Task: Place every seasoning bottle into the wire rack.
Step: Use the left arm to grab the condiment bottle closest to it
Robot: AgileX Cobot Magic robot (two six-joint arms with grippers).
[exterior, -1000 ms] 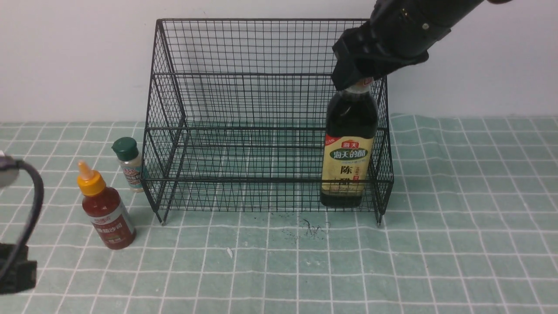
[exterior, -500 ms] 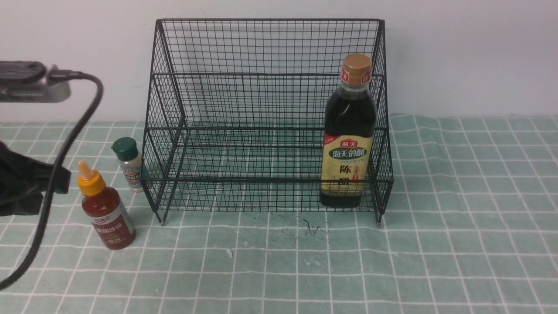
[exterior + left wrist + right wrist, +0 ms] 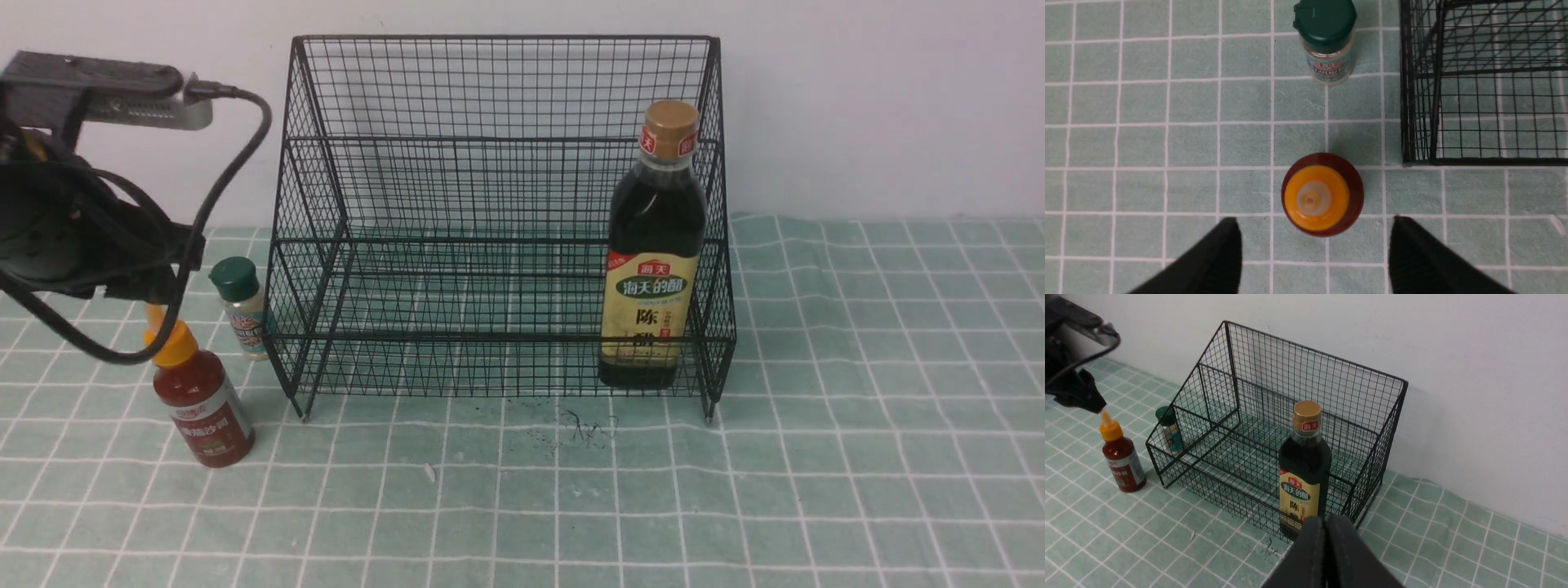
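One bottle of three is in: the vinegar bottle (image 3: pixel 653 269) stands upright in the near right corner of the wire rack (image 3: pixel 490 82). The sauce bottle (image 3: pixel 200 408) and, farther back, the shaker (image 3: pixel 241 306) stand on the cloth (image 3: pixel 816 490) just left of it. The left wrist view shows the left gripper (image 3: pixel 1314 222) spread wide above the sauce bottle, touching nothing. Only the right wrist view shows the right gripper (image 3: pixel 1326 522), jaws pressed together, empty.

Black rack (image 3: pixel 498 90): thin metal wire, smooth coating, slight sheen. Dark vinegar bottle (image 3: pixel 657 220): glossy body, satin gold cap, yellow paper-like label. Red sauce bottle (image 3: pixel 200 400): smooth plastic, glossy orange nozzle. Small shaker (image 3: pixel 241 314): clear body, matt green cap. Cloth over the surface (image 3: pixel 857 457): green check, matt, lightly wrinkled.
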